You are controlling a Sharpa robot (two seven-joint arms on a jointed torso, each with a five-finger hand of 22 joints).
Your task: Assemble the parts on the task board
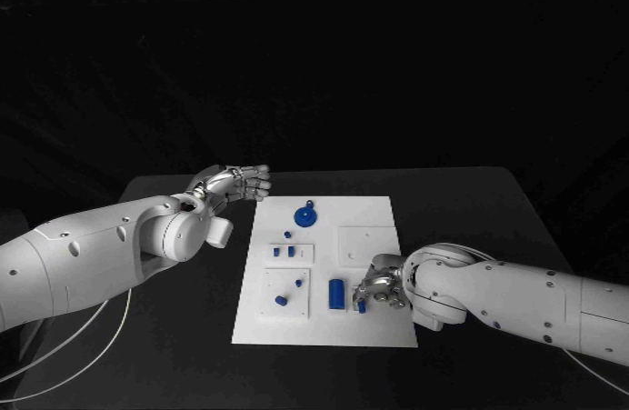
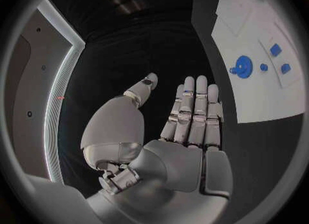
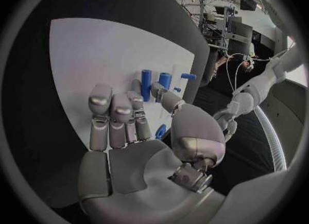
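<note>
The task board (image 1: pixel 374 315) lies mid-surface (image 1: pixel 498 201), blue parts (image 1: pixel 337 291) scattered on it — some hidden under the right hand (image 1: pixel 380 287), fingers curled above them, gripping a blue peg. The left hand (image 1: pixel 236 185) hovers off the board's far corner — flat, empty.

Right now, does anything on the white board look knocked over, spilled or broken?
Nothing stands out. The blue parts not in hand sit on the white board, which lies flat on the table, and no piece looks broken or spilled off it.
</note>
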